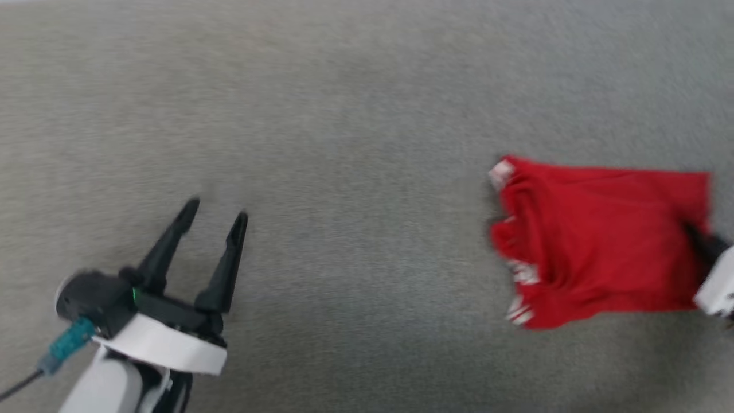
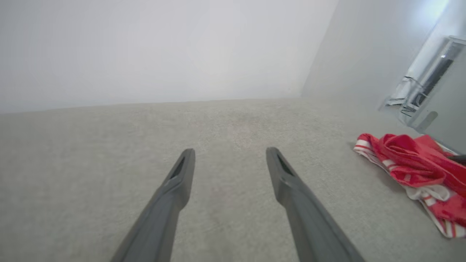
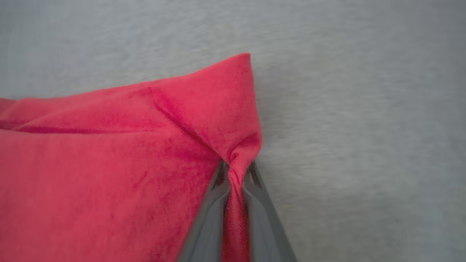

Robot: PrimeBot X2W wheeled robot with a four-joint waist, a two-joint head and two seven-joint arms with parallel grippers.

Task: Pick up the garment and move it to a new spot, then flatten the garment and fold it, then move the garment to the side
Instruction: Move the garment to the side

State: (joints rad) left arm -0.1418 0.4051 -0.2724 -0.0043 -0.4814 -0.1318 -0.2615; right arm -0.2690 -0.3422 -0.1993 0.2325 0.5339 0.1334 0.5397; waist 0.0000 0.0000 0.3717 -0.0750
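Head view first: the garment (image 1: 596, 241) lies on the grey carpet (image 1: 367, 115) towards the right, a bunched red patch with bits of white and striped trim showing along its left side. No edge of the carpet shows here, and the picture is smeared with blur. The right claw (image 1: 698, 240) comes in from the right border with its dark fingers at the cloth's right-hand edge and its white wrist behind them. The left claw (image 1: 217, 211) sits low on the left, well apart from the shirt, hanging over bare carpet with its two fingers spread and nothing between them. A small green light (image 1: 135, 294) glows at its base, and a teal plug (image 1: 66, 341) with a dark cable hangs off the wrist.

Looking along the right claw (image 3: 236, 166), the two fingers are pinched together on a thin fold of red fabric (image 3: 109, 163). The cloth is puckered where they grip it, and one corner stands up in a peak just above.

Looking along the left claw (image 2: 230, 152), the fingers stand wide over the carpet. The far edge of the carpet meets a white wall (image 2: 145, 51). The shirt (image 2: 418, 163) lies crumpled off to the right, short of that far edge, with its red-and-white striped trim and a white sleeve showing.
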